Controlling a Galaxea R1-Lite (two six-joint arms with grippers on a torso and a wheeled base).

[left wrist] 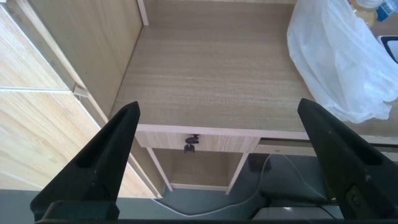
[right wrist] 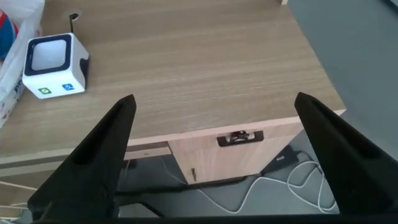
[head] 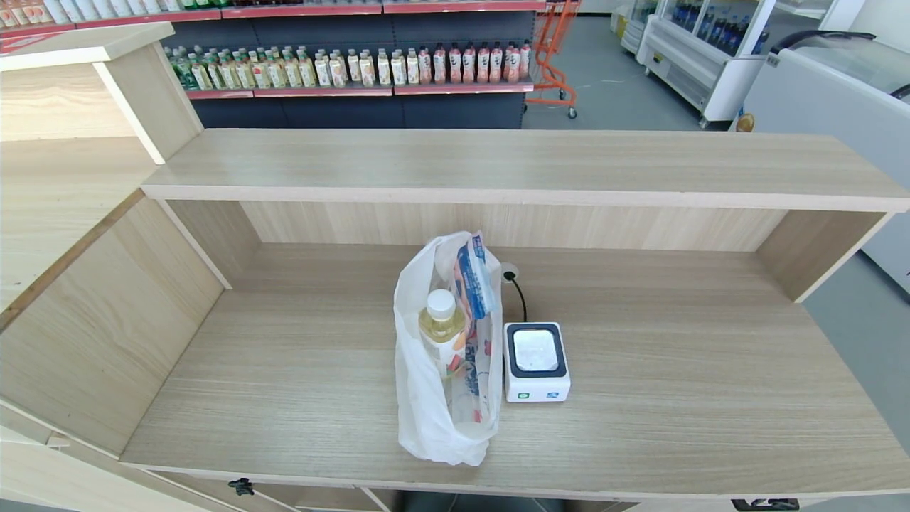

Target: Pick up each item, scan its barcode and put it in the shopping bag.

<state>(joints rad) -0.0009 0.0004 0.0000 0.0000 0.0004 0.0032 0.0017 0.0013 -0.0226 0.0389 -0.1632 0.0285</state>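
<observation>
A white plastic shopping bag point(head: 434, 398) stands on the wooden counter point(head: 682, 384), near its front edge. Inside it a bottle point(head: 441, 323) with a white cap and yellow drink stands upright, with a blue and white snack packet point(head: 472, 277) behind it. Just to the bag's right sits the white box scanner point(head: 536, 360), its glass window facing up and its black cable running back. My left gripper point(left wrist: 217, 118) hangs open in front of the counter's left front edge, with the bag point(left wrist: 342, 62) off to one side. My right gripper point(right wrist: 214, 118) is open before the right front edge, the scanner point(right wrist: 53, 65) beyond it.
A raised wooden shelf point(head: 526, 167) spans the back of the counter, with side walls at left and right. Drawer locks point(left wrist: 191, 143) point(right wrist: 239, 137) sit under the front edge, and cables lie on the floor. Store shelves with bottles point(head: 348, 67) stand behind.
</observation>
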